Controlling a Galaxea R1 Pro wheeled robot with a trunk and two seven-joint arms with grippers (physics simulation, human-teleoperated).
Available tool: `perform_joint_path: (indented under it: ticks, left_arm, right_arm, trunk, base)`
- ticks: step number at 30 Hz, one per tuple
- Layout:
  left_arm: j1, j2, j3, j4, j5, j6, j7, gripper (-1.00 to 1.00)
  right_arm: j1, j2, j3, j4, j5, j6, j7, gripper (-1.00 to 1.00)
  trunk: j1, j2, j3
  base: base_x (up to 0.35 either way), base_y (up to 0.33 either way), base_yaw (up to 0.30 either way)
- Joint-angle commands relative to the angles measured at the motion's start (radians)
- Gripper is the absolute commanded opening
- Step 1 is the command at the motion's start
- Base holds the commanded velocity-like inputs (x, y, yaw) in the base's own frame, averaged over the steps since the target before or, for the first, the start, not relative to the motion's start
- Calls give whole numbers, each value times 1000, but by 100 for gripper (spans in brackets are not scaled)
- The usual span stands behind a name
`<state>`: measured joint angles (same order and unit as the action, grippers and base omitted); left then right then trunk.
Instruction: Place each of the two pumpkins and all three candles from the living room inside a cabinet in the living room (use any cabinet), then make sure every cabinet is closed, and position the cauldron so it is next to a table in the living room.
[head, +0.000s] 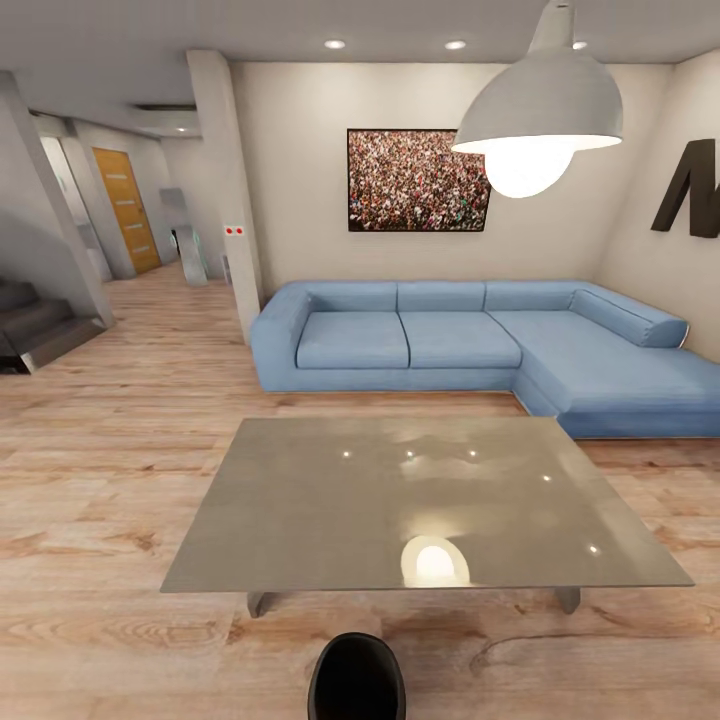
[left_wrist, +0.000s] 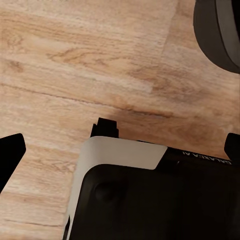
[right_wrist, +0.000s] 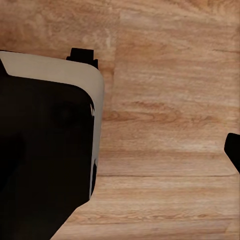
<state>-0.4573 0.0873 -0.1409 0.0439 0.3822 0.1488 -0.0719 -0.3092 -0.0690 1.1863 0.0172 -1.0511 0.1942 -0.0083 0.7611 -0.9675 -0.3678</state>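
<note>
Here the cauldron (head: 357, 677) sits on the floor just off the tabletop's (head: 300, 520) near edge, presumably parked beside it; both grippers' opening cannot be told, and nothing shows in them.

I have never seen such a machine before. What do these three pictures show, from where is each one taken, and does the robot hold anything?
These are simulator renders from a wheeled robot with two arms. The large picture comes from a camera on its head. It looks over a low coffee table with a glossy grey top. That top carries only reflections of the lights. Behind it stands a blue corner sofa, and a pendant lamp hangs above. A dark rounded object at the lower edge is cut off, so I cannot name it.

The two small pictures come from cameras on the wrists. They look down at the wooden floor and at the robot's black and white body. Dark finger tips reach in at the edges, with nothing seen between them.
</note>
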Motion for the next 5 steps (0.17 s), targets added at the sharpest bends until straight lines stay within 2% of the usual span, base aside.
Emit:
perform_joint_path:
  ticks: [1,5]
  left_arm:
    - [-1,0,-9,2,11,2,-5,100]
    - [-1,0,-9,2,10,2,-5,100]
  right_arm:
    - [-1,0,8,0,-8,4,-1,100]
    - [-1,0,8,0,-9,4,-1,100]
  trunk:
    - [0,-1,-1]
    - [0,-1,-1]
  base:
    - [0,0,0]
    - [0,0,0]
